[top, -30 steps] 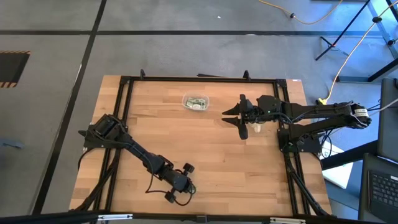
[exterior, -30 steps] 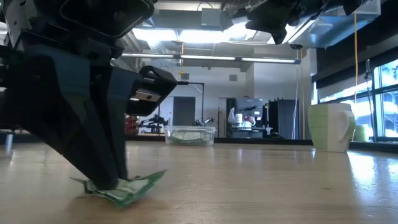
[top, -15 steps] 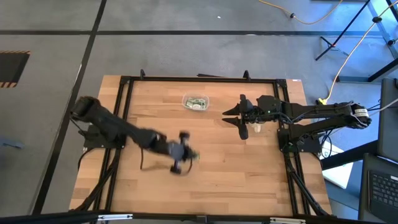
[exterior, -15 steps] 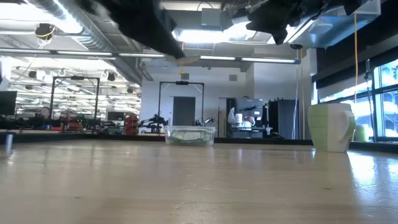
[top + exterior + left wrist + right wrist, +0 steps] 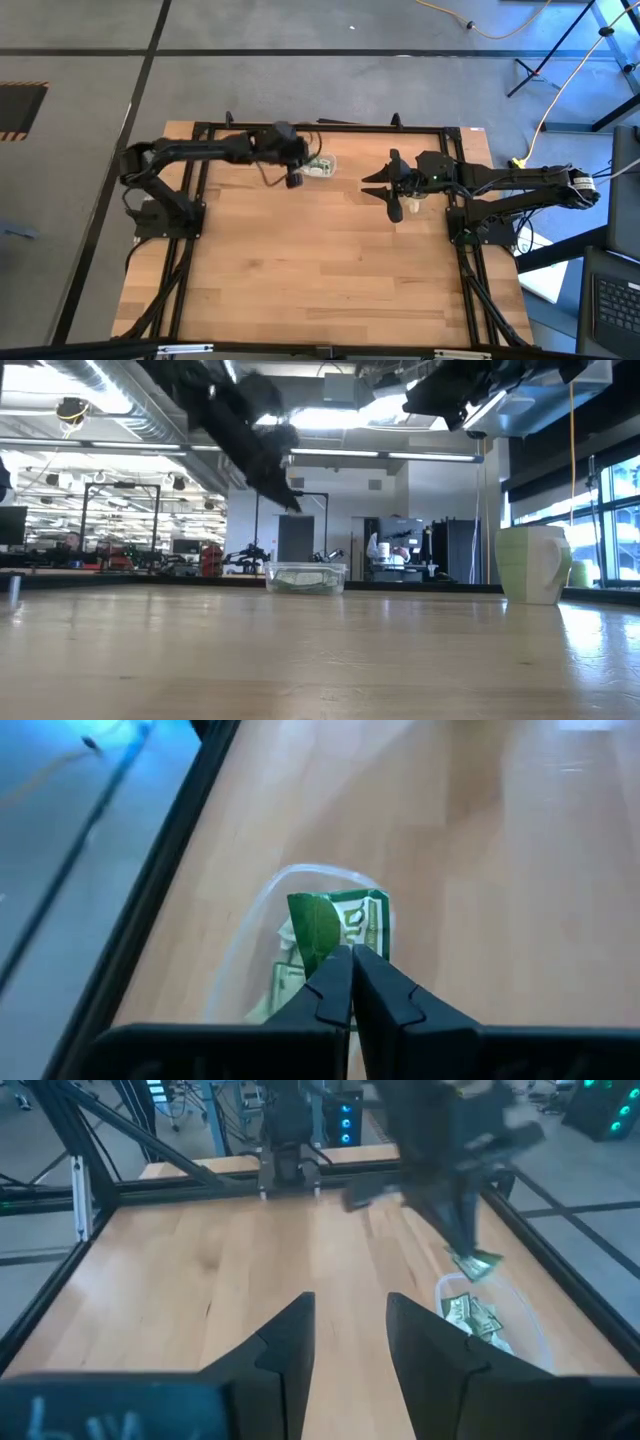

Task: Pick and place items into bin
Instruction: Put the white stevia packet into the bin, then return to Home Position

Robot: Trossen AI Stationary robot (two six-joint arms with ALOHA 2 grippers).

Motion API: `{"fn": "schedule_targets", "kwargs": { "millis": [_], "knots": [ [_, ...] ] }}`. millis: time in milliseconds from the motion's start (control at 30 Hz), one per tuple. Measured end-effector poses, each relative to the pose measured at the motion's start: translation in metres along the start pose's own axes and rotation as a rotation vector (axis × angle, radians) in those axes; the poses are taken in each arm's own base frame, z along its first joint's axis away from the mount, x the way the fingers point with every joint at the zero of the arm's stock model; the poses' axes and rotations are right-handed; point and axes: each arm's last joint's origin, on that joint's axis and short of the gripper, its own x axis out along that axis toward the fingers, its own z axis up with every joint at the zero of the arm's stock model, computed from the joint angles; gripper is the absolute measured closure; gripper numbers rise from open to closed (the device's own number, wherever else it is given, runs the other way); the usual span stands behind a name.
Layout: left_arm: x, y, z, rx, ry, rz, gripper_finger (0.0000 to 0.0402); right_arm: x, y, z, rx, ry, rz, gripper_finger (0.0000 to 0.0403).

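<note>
Near the far edge of the tabletop (image 5: 330,260), the left gripper (image 5: 352,982) is seen clenched on a green packet (image 5: 322,932), which is pinched by one end between the closed fingers (image 5: 330,990) and hangs beyond their tips. Directly beyond that packet lies the bin (image 5: 262,945), so the drop is judged to turn on this one relation: the packet is held above the bin's opening, slightly toward one side of it, and only a release appears to be needed. The packet's long axis runs roughly in line with the fingers. The bin is a shallow clear plastic container with rounded corners, through whose wall several pale green and white packets (image 5: 470,1316) can be seen lying flat. The held packet is thin, flexible and slightly folded, with a smooth printed face. The tabletop is of pale wood planks inside a black frame. The right gripper (image 5: 392,197) waits near the right edge with its fingers parted, holding nothing.
</note>
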Motion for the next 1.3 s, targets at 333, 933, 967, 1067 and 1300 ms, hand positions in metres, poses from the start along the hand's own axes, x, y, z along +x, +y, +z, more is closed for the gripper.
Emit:
{"fn": "schedule_targets", "kwargs": {
  "millis": [333,933,967,1067,1300],
  "knots": [
    [0.062,0.039,-0.035,-0.055,0.035,-0.045,0.0398,0.0,0.0,-0.001,-0.034,0.007,-0.001,0.0273],
    [-0.014,0.048,-0.007,-0.095,-0.15,-0.087,0.0268,-0.026,-0.004,-0.004,-0.071,0.069,-0.089,0.0273],
    [-0.029,0.046,-0.005,-0.086,-0.189,-0.083,0.0267,-0.033,-0.005,-0.004,-0.07,0.052,-0.103,0.0273],
    [-0.071,0.035,-0.008,-0.058,-0.292,-0.063,0.0266,-0.048,-0.006,-0.012,-0.085,-0.014,-0.109,0.0273],
    [-0.134,0.007,-0.053,-0.071,-0.57,-0.016,0.0272,-0.064,-0.016,-0.049,-0.037,-0.089,-0.167,0.0273]
  ]
}}
